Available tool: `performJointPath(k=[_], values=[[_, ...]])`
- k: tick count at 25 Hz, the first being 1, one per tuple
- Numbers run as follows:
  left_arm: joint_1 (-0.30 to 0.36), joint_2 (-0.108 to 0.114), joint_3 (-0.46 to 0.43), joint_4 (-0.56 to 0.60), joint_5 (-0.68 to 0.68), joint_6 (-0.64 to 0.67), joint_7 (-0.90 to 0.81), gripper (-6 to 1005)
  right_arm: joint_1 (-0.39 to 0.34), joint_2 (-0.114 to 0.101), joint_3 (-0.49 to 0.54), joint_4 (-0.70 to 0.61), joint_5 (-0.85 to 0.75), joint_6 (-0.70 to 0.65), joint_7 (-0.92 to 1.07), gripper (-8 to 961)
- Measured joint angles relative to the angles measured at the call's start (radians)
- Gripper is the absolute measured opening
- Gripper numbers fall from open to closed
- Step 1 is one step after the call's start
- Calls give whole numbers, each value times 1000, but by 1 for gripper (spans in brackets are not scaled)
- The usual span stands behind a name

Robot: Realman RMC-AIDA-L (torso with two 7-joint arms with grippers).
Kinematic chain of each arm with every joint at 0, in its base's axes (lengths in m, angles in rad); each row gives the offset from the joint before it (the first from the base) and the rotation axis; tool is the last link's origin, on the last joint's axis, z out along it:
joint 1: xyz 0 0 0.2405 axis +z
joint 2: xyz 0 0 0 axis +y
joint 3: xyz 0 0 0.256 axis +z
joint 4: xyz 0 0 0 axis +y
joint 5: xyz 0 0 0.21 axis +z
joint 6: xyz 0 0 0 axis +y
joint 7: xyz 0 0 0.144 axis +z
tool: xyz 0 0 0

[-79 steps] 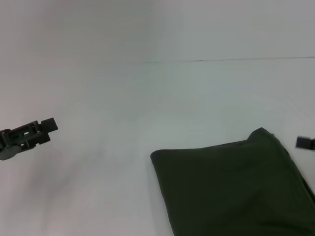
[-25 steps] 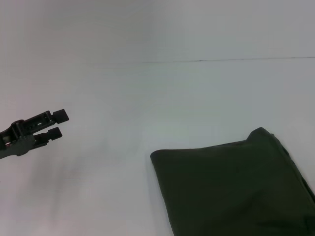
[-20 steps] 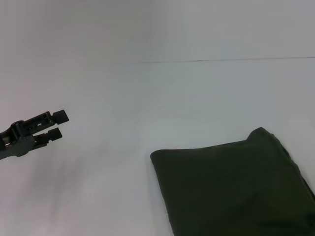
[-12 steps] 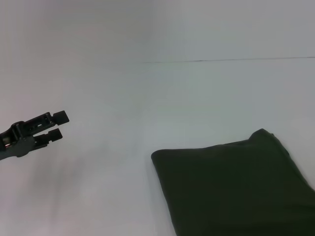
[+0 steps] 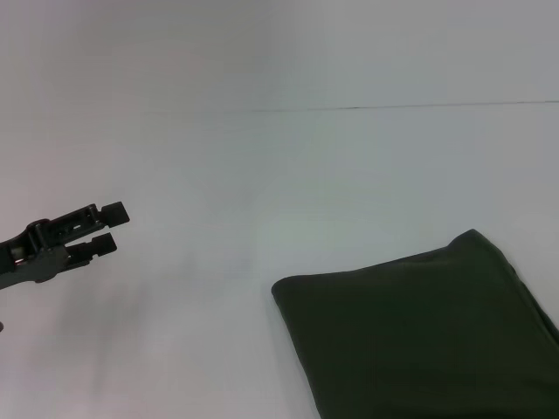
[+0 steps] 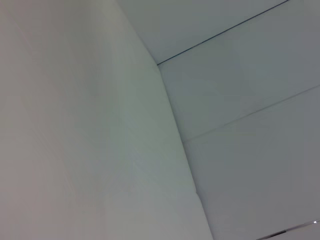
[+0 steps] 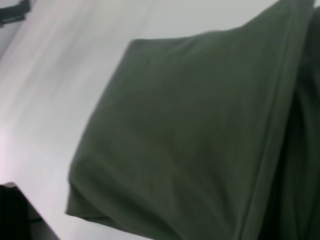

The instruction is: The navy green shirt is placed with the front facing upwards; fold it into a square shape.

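Observation:
The navy green shirt (image 5: 419, 336) lies folded into a compact dark olive block at the near right of the white table, running off the lower edge of the head view. Its print, collar and label are hidden. The right wrist view shows it close up (image 7: 190, 135), with stacked folded edges along one side. My left gripper (image 5: 108, 229) hovers open and empty over bare table at the far left, well away from the shirt. It also shows far off in the right wrist view (image 7: 14, 12). My right gripper is out of view.
The white table (image 5: 262, 175) has a thin seam line (image 5: 393, 106) across its far part. The left wrist view shows only white surfaces (image 6: 100, 150) and seams. A dark edge (image 7: 9, 210) sits at one corner of the right wrist view.
The shirt has shifted slightly toward the near right. My left gripper has moved right and dropped a little. The right gripper's tip, seen earlier at the right edge, is gone.

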Motion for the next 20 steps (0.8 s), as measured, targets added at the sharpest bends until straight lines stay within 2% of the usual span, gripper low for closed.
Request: performJointPath(k=[6,10,14,16,19,20], values=[[-1,3,-1,5,0,37,-22,859,3,-35,46,-10,11,-33,16,133],[-9,7,19,8,0,77,-68,858,1,-48,135,-54,18,-32,9,202],[-36,9,108,4,26,100,-144,856,0,-67,253,-72,108,-52,-8,398],[-58,2,180,-1,44,94,-180,855,-7,-72,284,-73,182,-60,-8,507],[-84,-22,241,-13,49,63,-199,853,-14,-67,297,-73,266,-61,-4,686],[-101,-40,254,-30,49,40,-204,853,-17,-62,298,-72,287,-58,-6,727]])
